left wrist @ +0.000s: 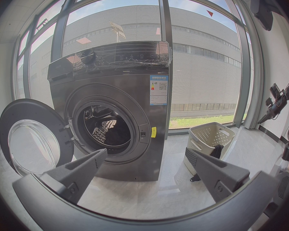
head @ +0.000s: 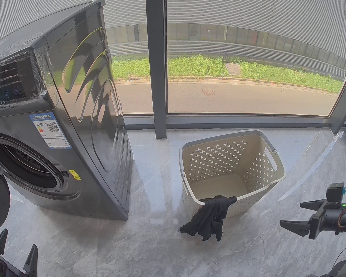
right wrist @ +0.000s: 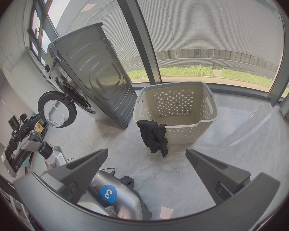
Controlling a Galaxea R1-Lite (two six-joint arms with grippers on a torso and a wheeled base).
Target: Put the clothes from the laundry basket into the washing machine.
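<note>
The washing machine [head: 65, 135] is placed toward the floor's left edge, its round door [left wrist: 32, 145] swung open. The laundry basket [head: 219, 154] is set near it, by the window edge. A black garment [head: 209, 218] is draped over the basket's near rim. The left pincer [head: 18, 238] and the right pincer [head: 292, 213] are held open, nothing gripped.

The left end effector [left wrist: 145, 150] hangs with its two dark fingers spread wide and nothing between them. Straight ahead of it stands the grey washing machine [left wrist: 118, 81], its drum [left wrist: 107, 130] dark inside. The round door [left wrist: 33, 141] is swung open beyond one finger. Beyond the other finger, the cream laundry basket [left wrist: 208, 133] sits on the floor, a black garment [left wrist: 217, 151] draped over its near rim.
</note>
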